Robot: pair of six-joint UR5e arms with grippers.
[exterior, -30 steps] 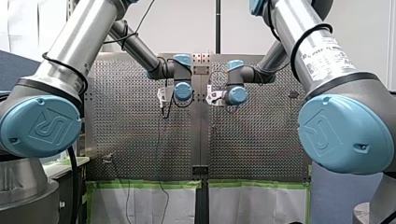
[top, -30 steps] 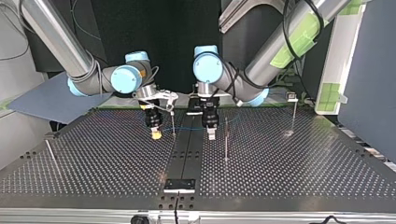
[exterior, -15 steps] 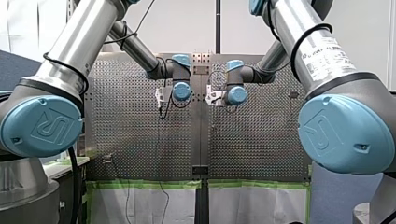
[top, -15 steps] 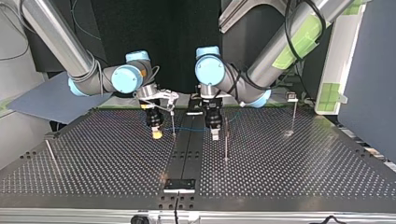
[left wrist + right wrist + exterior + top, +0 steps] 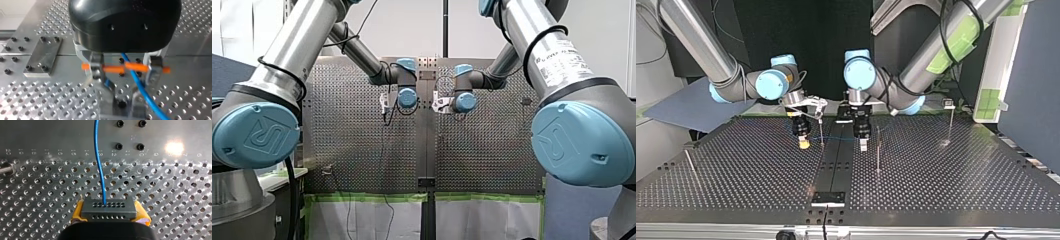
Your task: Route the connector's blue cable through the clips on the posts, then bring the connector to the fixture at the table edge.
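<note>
My left claw (image 5: 863, 146) has edged left in the top view, fingers apart around one blue cable (image 5: 140, 87); my right claw (image 5: 804, 145) clamps one connector (image 5: 109, 208); four posts (image 5: 878, 150) stand.

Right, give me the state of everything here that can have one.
right end effector, shut on the connector
left end effector, open, around the blue cable
connector, gripped, away from the fixture
blue cable, plugged into the connector
fixture, no connector in it yet
</note>
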